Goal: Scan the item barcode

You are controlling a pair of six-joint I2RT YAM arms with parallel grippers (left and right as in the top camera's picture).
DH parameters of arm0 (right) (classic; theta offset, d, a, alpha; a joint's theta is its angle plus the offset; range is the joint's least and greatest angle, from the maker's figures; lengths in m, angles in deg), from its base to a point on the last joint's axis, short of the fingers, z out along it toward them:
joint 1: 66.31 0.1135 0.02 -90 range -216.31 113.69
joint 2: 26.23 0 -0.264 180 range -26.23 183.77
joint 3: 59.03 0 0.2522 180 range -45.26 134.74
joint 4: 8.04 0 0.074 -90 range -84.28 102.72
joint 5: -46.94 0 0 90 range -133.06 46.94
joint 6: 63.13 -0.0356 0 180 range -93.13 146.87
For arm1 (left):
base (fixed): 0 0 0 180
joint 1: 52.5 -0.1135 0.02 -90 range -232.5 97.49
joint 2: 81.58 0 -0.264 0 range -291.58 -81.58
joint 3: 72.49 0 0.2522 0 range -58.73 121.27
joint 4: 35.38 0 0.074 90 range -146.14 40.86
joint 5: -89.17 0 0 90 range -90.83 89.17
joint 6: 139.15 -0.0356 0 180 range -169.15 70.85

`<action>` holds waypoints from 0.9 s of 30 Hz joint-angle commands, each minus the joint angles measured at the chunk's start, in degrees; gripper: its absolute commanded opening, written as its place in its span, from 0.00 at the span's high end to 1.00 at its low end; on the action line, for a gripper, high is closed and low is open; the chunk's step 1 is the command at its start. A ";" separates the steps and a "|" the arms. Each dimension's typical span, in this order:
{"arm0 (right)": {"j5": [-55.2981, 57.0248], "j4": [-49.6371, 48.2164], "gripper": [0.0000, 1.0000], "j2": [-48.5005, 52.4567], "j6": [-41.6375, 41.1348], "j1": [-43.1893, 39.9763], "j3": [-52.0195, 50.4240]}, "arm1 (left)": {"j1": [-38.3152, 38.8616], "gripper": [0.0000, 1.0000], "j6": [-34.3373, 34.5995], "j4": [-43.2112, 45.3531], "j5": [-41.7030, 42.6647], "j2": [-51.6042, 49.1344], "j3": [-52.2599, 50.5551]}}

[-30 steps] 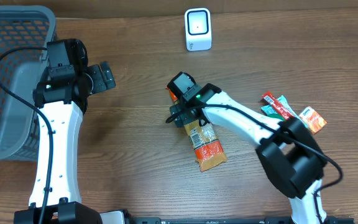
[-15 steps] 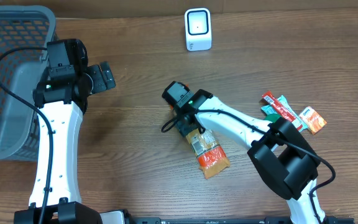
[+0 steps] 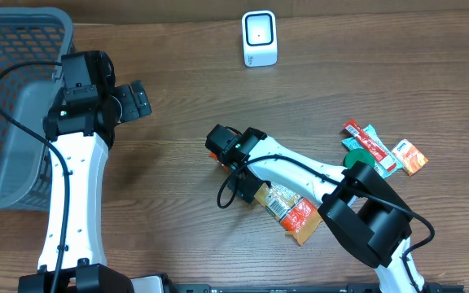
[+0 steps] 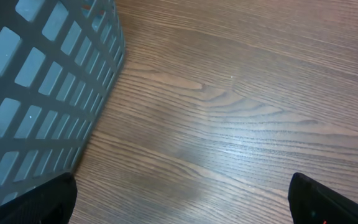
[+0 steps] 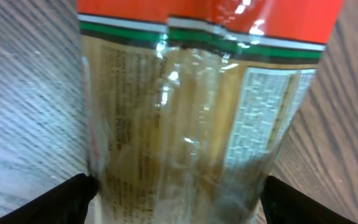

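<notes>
Seen from above, a grey mesh basket (image 3: 6, 106) sits at nine o'clock on the wooden table (image 3: 177, 73). Just right of it the left gripper (image 3: 134, 101) hangs with its fingers spread wide and nothing between them (its own camera shows only bare wood and the basket wall). At twelve o'clock stands the small white scanner (image 3: 259, 38). Toward five o'clock from the centre lies the item, a long clear-and-orange snack packet (image 3: 293, 213), apparently flat on the wood. The right gripper (image 5: 178, 193) is low over one end of it, with a finger on each side. It is pinching the packet, not merely straddling it. At three o'clock a few bright sachets (image 3: 377, 146) lie in a heap. By my reckoning the task is at an early stage: the packet is well apart from the scanner and no barcode faces it. Still to do are the carry to twelve o'clock and turning the code toward the scanner.
</notes>
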 commanded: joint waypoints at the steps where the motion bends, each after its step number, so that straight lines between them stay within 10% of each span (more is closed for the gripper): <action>1: -4.66 -0.17 0.12 0.76 -0.42 -0.20 -0.55 | -0.15 0.00 -1.07 0.22 -0.28 -0.42 0.57; 17: 0.46 -3.89 0.01 0.76 -5.44 -2.12 -0.72 | -0.15 0.00 -1.07 0.22 -0.28 -0.42 0.57; 27: -1.90 -4.85 0.21 0.76 -10.47 -3.56 -4.39 | -0.15 0.00 -1.07 0.22 -0.28 -0.42 0.57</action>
